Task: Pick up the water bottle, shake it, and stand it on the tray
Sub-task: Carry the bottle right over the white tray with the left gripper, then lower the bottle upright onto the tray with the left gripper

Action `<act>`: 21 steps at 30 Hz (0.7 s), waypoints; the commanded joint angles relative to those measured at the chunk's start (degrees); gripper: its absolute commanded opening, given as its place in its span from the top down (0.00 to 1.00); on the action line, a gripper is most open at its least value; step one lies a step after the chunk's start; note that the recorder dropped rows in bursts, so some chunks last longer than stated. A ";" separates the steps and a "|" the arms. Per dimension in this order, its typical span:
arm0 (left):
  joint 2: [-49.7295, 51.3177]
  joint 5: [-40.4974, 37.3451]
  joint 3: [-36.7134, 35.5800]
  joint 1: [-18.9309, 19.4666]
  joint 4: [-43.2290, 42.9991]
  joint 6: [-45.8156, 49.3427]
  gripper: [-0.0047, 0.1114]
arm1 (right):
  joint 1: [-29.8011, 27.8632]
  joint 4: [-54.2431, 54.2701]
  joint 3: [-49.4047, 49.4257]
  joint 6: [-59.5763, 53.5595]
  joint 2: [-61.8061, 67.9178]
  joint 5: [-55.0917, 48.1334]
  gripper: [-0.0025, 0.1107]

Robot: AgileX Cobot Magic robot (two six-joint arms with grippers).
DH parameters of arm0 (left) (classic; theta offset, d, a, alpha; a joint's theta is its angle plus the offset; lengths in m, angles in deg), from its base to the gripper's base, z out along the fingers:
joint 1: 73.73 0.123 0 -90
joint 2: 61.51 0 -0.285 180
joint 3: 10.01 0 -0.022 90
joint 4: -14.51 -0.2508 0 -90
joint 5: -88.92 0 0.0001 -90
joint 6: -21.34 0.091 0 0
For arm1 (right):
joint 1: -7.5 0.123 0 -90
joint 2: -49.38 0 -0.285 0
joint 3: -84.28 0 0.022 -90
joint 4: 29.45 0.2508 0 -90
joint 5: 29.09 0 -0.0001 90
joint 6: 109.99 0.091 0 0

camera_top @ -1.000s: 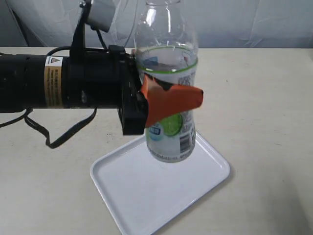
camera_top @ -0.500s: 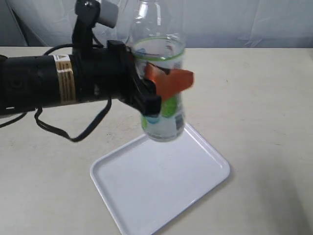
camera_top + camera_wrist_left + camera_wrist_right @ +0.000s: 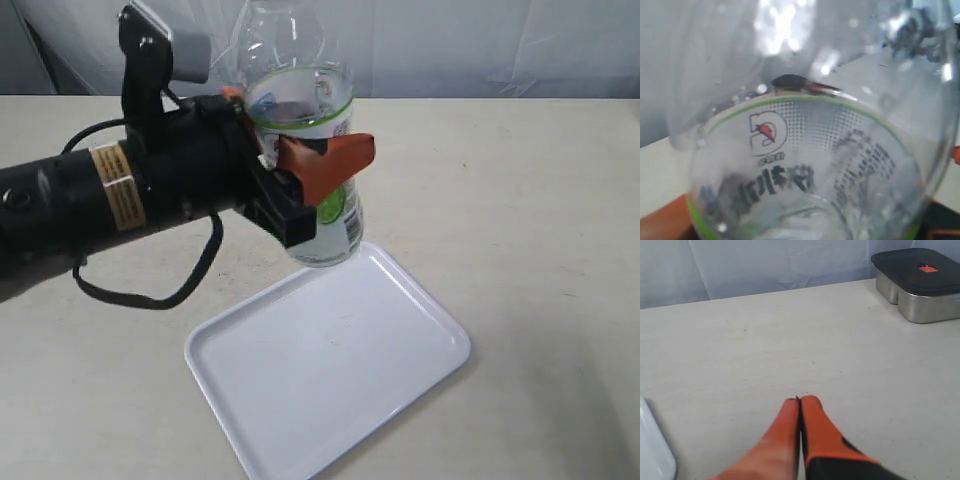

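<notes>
The clear water bottle with its white-and-green label hangs in the air, roughly upright, above the far edge of the white tray. My left gripper is shut on the bottle's middle, one orange finger across the label. The cap is out of frame. In the left wrist view the water bottle fills the picture and hides most of the fingers. My right gripper is shut on nothing, low over the bare table, with a corner of the tray beside it.
The black left arm with its cable reaches in from the left of the exterior view. A metal box with a dark lid sits at the far corner of the table in the right wrist view.
The left gripper has carried the bottle leftward and away from the camera, from over the tray's middle to its far edge. The arm has tilted. The tray has not moved.
</notes>
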 commanded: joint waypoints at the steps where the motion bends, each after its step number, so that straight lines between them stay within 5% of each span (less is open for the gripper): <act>1: 1.49 11.11 -7.64 -0.05 7.47 12.39 0.96 | -0.23 -0.01 0.07 -0.05 -0.31 0.80 0.95; 13: 18.16 29.93 -11.24 -0.05 9.06 15.56 0.96 | -0.23 -0.01 0.07 -0.05 -0.31 0.80 0.95; 21: 27.54 30.08 -9.50 -0.05 10.25 15.58 0.96 | -0.23 -0.01 0.07 -0.05 -0.31 0.80 0.95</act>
